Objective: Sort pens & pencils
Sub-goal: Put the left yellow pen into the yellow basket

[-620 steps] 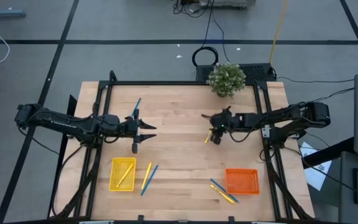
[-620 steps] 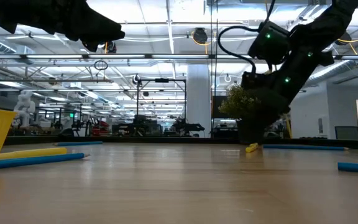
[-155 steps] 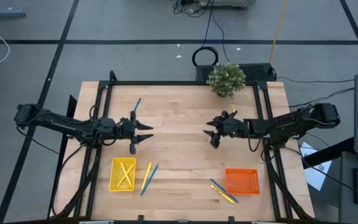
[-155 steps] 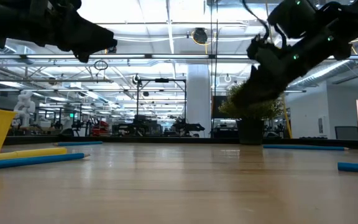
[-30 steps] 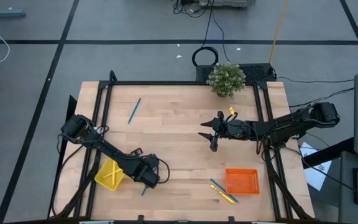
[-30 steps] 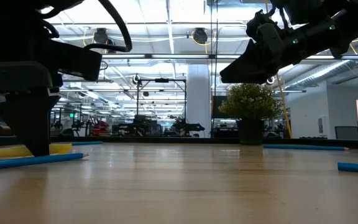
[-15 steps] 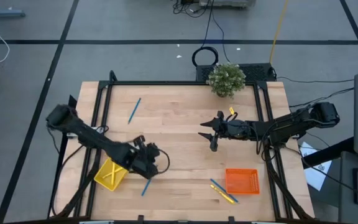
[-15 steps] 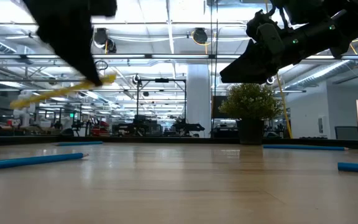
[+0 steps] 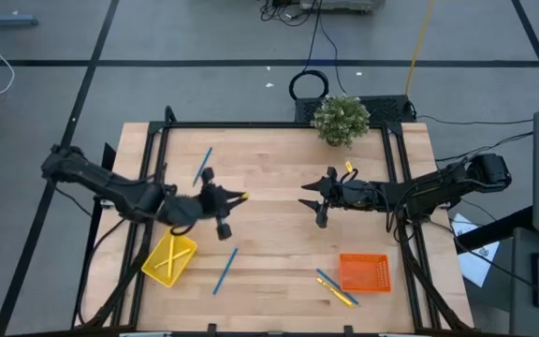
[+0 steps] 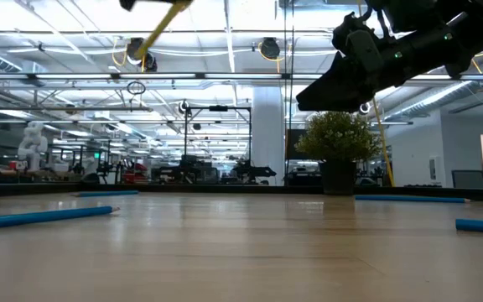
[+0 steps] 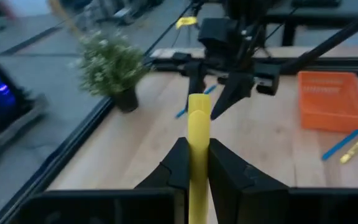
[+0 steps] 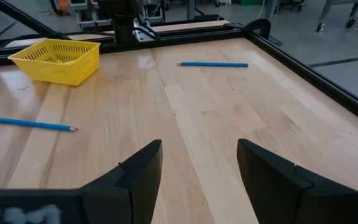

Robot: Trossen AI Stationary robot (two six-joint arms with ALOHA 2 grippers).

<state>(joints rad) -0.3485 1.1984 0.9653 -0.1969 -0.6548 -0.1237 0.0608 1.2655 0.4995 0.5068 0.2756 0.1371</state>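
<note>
L tool [image 11: 197,163] clamped on pencil [image 11: 198,124]; R tool [image 12: 197,163] wide, empty.

The left gripper [image 9: 225,211] hangs above the table's left-centre, fingers pinched together. The right gripper [image 9: 313,198] hovers mid-table, fingers [image 12: 135,171] spread apart.

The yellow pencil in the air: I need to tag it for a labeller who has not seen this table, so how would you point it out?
Start at the yellow basket near the table's front left corner, then look just behind it to the left end effector, lifted above the wood. The pencil is the yellow stick clamped between its fingers. It is the only stick off the table, while the blue pen lies flat beside the basket.
</note>
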